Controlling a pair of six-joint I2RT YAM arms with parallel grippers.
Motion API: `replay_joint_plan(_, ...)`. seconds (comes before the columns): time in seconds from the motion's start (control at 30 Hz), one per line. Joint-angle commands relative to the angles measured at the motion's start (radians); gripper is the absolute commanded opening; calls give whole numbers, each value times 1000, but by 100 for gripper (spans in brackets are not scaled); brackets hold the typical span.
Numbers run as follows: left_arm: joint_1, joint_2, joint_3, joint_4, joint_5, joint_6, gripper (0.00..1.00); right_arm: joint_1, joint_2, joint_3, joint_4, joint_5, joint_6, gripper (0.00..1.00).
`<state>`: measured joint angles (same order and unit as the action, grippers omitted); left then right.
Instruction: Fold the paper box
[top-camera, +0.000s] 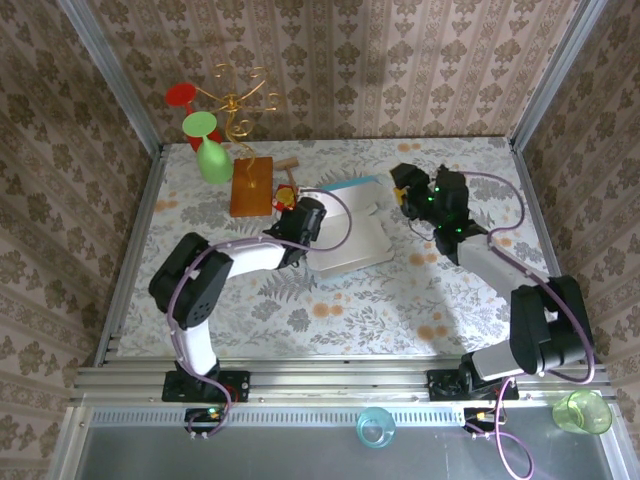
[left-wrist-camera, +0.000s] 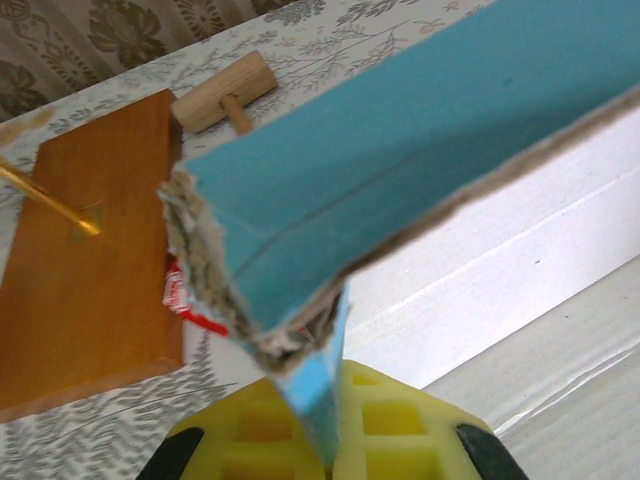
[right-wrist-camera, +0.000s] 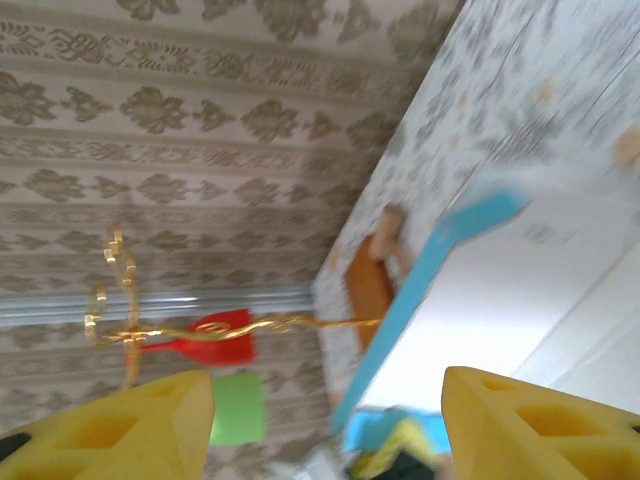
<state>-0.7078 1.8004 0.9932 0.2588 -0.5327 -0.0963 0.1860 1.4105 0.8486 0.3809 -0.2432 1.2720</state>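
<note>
Pinching a raised light-blue flap of the paper box (left-wrist-camera: 400, 150), the left fingers (left-wrist-camera: 250, 430) are pressed together on it. The right fingers (right-wrist-camera: 130, 420) hang spread, gripping nothing, beside the box mid-tabletop (top-camera: 400, 310). One flap stands; the white rest looks flat, so folding seems barely begun. Nothing shows inside the box.

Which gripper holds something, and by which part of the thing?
The left gripper pinches the light-blue cardboard paper box by a raised flap's edge, near its frayed corner. The right gripper is open and holds nothing.
</note>
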Motion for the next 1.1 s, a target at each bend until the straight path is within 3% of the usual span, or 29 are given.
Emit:
replay_joint_plan(0.0, 54, -98, -79, -6, 79, 117, 0, -24, -73, 22, -170, -27, -311, 60)
replay_joint_plan(0.1, 97, -175, -159, 7, 141, 164, 0, -33, -45, 53, -252, -61, -388, 58)
replay_joint_plan(0.3, 183, -256, -287, 78, 296, 163, 0, 28, 88, 123, -231, -80, -249, 50)
replay_joint_plan(0.5, 182, -231, -266, 39, 295, 137, 0, 134, 206, 216, -225, -10, -130, 55)
replay_joint_plan(0.63, 183, -228, -265, 36, 281, 132, 0, 110, 253, 178, -118, 18, -70, 58)
replay_joint_plan(0.73, 186, -227, -265, 27, 290, 134, 0, 52, 292, 216, -43, -57, -159, 58)
replay_joint_plan(0.87, 202, -216, -249, 8, 329, 122, 0, -44, 379, 316, -91, -247, -350, 58)
replay_joint_plan(0.93, 215, -211, -236, -7, 358, 116, 0, -97, 427, 357, -156, -328, -387, 50)
replay_joint_plan(1.07, 231, -218, -230, -6, 425, 130, 0, -132, 471, 408, -330, -352, -482, 40)
